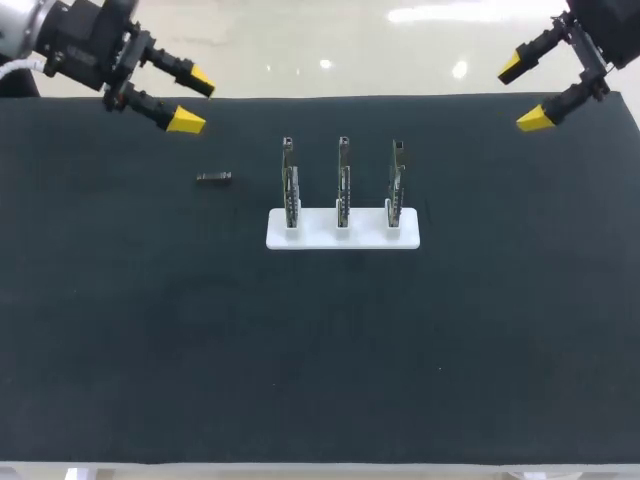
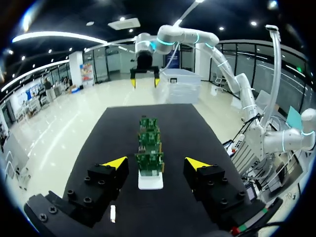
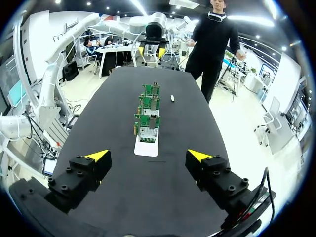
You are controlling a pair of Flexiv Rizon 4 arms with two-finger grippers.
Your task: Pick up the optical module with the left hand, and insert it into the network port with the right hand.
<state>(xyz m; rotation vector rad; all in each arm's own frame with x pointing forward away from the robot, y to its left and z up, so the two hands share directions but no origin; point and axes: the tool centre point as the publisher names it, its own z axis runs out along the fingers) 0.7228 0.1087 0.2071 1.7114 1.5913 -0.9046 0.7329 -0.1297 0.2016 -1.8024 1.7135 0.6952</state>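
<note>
The optical module (image 1: 214, 178) lies flat on the black table (image 1: 320, 350), just left of a white base (image 1: 343, 236) and apart from it; nothing touches it. The base holds three boards (image 1: 343, 185) standing upright in a row, side by side; the network ports on them are too small to make out, though each board seems to have a metal cage along its edge.

The left end effector (image 1: 193, 100) hangs over the table's far left corner, well apart from the module, with its yellow-tipped fingers spread wide and nothing between them; the right end effector (image 1: 522, 94) hangs over the far right corner, spread just as wide and likewise holding nothing.

In the left wrist view the left end effector (image 2: 156, 163) faces down the row of boards (image 2: 149, 148), and the optical module (image 2: 112, 213) shows low beside one finger, on the cloth. In the right wrist view the right end effector (image 3: 148, 155) faces the same row from the other end; the white base (image 3: 147, 146) sits ahead of it, and the optical module (image 3: 172, 98) lies beyond, beside the farthest board.
</note>
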